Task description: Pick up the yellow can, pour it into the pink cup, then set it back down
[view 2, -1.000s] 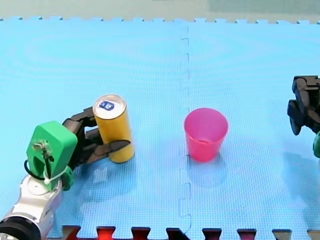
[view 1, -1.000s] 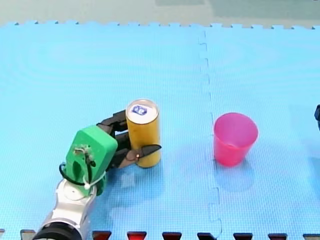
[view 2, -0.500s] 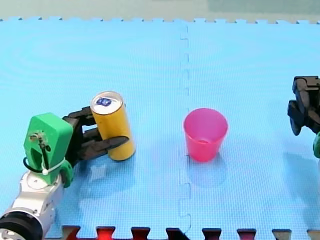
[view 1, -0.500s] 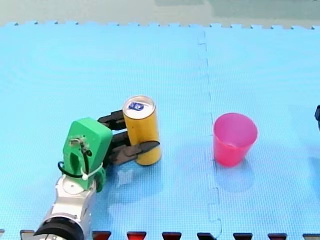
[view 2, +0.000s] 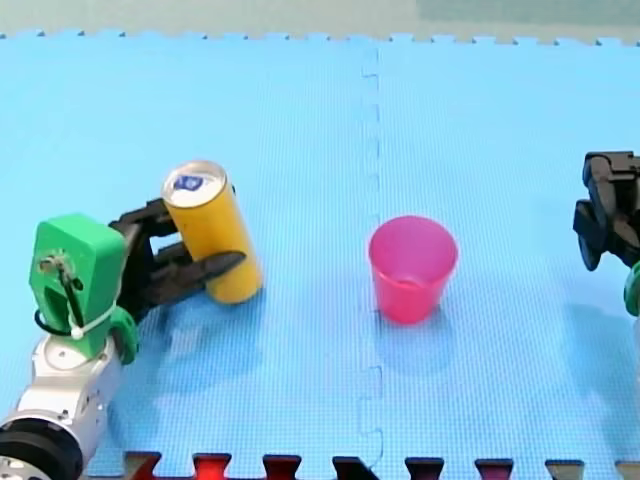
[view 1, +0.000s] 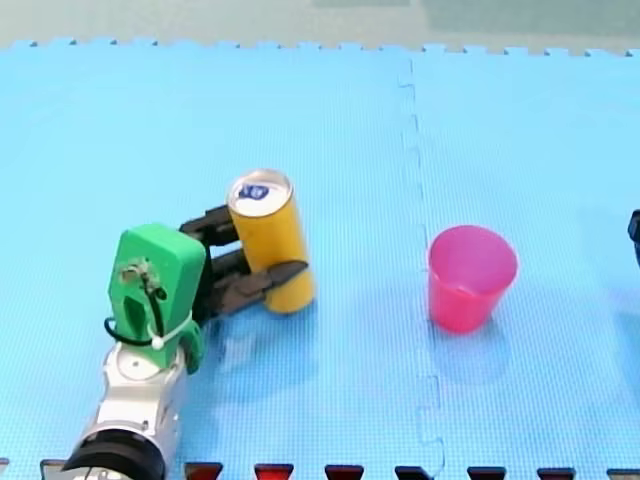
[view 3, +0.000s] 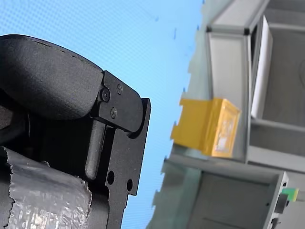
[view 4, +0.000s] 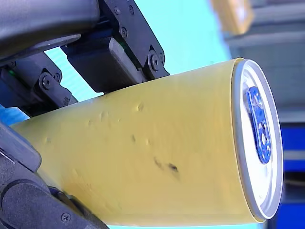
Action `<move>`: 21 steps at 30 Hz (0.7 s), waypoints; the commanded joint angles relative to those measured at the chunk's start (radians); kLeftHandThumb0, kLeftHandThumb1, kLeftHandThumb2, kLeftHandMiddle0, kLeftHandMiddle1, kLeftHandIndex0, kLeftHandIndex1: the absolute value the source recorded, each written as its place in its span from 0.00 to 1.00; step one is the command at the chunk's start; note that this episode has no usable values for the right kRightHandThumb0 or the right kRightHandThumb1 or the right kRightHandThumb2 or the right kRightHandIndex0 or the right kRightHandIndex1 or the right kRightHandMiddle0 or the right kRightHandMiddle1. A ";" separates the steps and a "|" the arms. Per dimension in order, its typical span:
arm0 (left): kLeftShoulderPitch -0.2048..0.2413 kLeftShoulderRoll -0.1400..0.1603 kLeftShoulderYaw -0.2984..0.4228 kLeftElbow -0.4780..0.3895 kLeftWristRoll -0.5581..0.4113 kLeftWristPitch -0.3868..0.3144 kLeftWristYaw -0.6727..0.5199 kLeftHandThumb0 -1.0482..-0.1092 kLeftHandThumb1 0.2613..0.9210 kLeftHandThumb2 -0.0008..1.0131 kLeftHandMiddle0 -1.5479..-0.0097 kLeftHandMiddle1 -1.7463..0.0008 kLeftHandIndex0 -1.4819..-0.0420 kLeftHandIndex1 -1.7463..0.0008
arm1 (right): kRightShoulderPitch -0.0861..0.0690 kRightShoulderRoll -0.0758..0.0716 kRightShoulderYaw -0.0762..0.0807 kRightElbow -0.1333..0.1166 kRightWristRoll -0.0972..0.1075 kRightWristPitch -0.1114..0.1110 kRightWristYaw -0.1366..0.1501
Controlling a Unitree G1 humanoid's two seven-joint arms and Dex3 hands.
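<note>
My left hand (view 1: 252,250) is shut on the yellow can (view 1: 270,245) at the left of the blue mat. The can is tilted, its silver top leaning left, away from the pink cup (view 1: 470,278). Its base looks just off the mat, with a shadow beneath. The second wrist view shows the can (view 4: 157,162) up close, lying across the picture with black fingers (view 4: 114,52) pressed on its side. The cup stands upright to the can's right, a clear gap between them. My right hand (view 2: 606,212) is at the far right edge, holding nothing.
A seam in the foam mat (view 1: 415,180) runs front to back just left of the cup. The mat's toothed far edge (view 1: 300,46) and near edge bound the area. Past the mat, the first wrist view shows a yellow box (view 3: 209,126) by a metal frame.
The left hand has moved up and to the left with the can, and the can has tipped from upright to leaning left. Cup and right hand have not moved.
</note>
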 commanded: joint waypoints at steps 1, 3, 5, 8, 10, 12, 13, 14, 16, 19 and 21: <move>-0.026 0.010 -0.032 -0.014 0.056 -0.063 0.077 0.71 0.75 0.00 0.11 0.99 0.17 1.00 | 0.000 0.001 0.004 0.001 -0.003 -0.001 -0.007; -0.048 0.017 -0.072 -0.013 0.128 -0.076 0.159 0.71 0.75 0.00 0.11 0.99 0.17 1.00 | 0.002 0.004 0.006 0.001 -0.006 -0.003 -0.011; -0.071 0.023 -0.098 -0.012 0.174 -0.065 0.206 0.73 0.74 0.00 0.11 0.99 0.17 1.00 | 0.004 0.007 0.008 0.001 -0.007 -0.004 -0.014; -0.095 0.032 -0.135 -0.008 0.239 -0.037 0.277 0.74 0.74 0.00 0.12 0.99 0.17 1.00 | 0.004 0.010 0.009 0.002 -0.009 -0.004 -0.016; -0.109 0.041 -0.163 -0.006 0.286 -0.017 0.329 0.74 0.74 0.00 0.12 1.00 0.17 1.00 | 0.005 0.012 0.009 0.003 -0.010 -0.005 -0.018; -0.120 0.047 -0.184 -0.003 0.318 -0.007 0.372 0.75 0.74 0.00 0.13 1.00 0.18 1.00 | 0.005 0.013 0.009 0.003 -0.010 -0.006 -0.019; -0.124 0.050 -0.194 -0.002 0.334 -0.002 0.395 0.75 0.74 0.00 0.13 1.00 0.18 1.00 | 0.005 0.013 0.010 0.004 -0.010 -0.006 -0.020; -0.129 0.052 -0.205 -0.003 0.350 0.005 0.418 0.75 0.74 0.00 0.13 1.00 0.18 1.00 | 0.005 0.014 0.010 0.004 -0.010 -0.006 -0.020; -0.140 0.054 -0.228 -0.016 0.379 0.033 0.451 0.75 0.74 0.00 0.14 1.00 0.18 1.00 | 0.005 0.015 0.011 0.004 -0.011 -0.007 -0.020; -0.150 0.054 -0.252 -0.054 0.402 0.090 0.463 0.74 0.74 0.00 0.14 1.00 0.18 1.00 | 0.004 0.016 0.013 0.005 -0.012 -0.008 -0.019; -0.147 0.054 -0.264 -0.073 0.409 0.112 0.467 0.74 0.74 0.00 0.14 1.00 0.18 1.00 | 0.004 0.017 0.013 0.005 -0.012 -0.009 -0.017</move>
